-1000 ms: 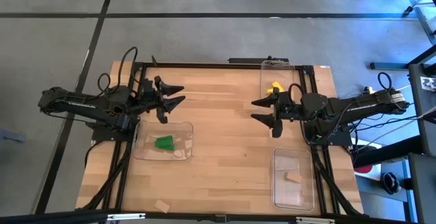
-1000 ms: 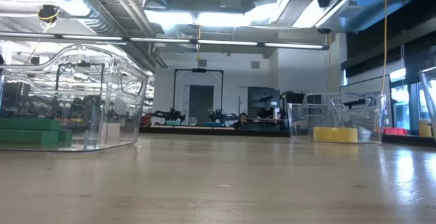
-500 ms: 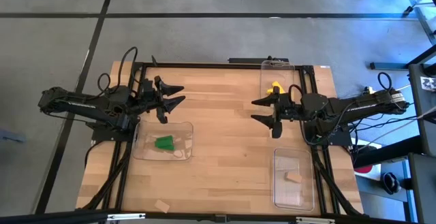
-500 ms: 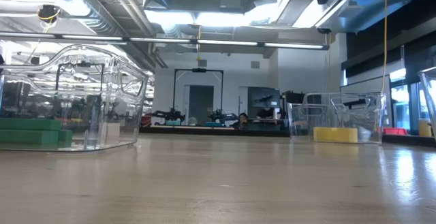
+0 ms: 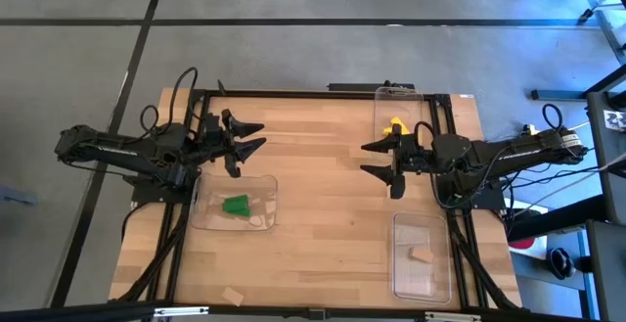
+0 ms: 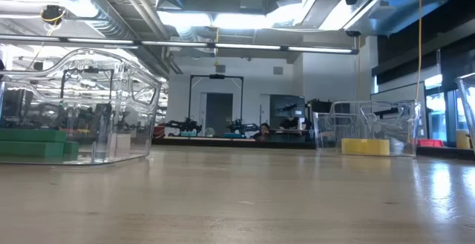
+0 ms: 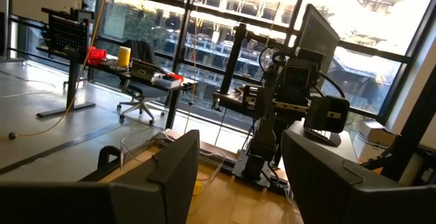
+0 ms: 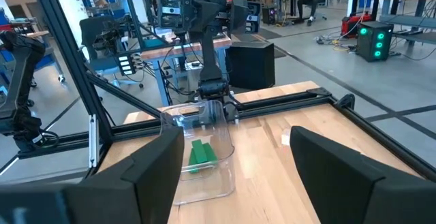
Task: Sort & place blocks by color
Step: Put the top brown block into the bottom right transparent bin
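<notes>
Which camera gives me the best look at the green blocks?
The high view: green blocks sit unobstructed inside their clear tray. The low view shows them edge-on, the right wrist view distant through plastic, the left wrist view not at all.

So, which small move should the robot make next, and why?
Probably the left claw, which is open and empty, should go toward the tan block lying loose near the table's front edge. The green blocks, yellow block and another tan block already sit in trays. The right claw waits open above the table.
</notes>
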